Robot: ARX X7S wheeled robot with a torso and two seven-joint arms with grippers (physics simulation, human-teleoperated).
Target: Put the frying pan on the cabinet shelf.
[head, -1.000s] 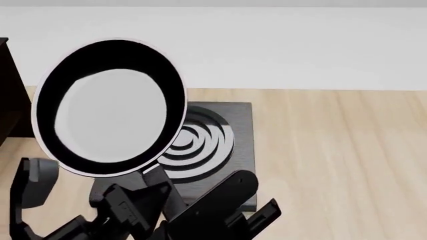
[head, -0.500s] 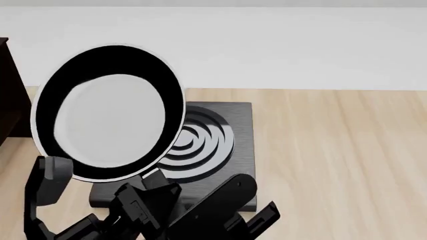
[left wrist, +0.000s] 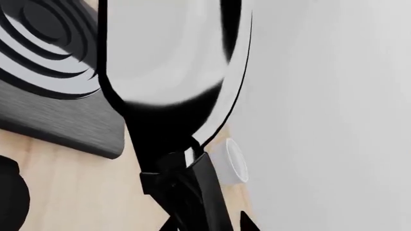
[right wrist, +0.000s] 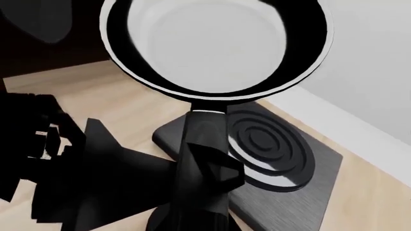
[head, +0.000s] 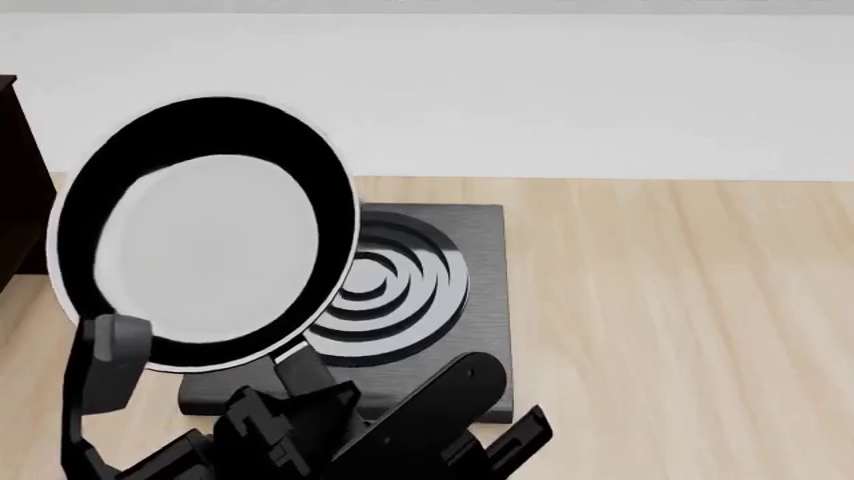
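Jaws clamp the frying pan [head: 200, 235] handle, though whose arm you can't tell; keep it level toward the cabinet shelf [head: 16, 180].

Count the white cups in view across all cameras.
1. A white cup shows only in the left wrist view, lying on the wooden table beyond the frying pan. The pan blocks much of the head view, so others may be hidden.
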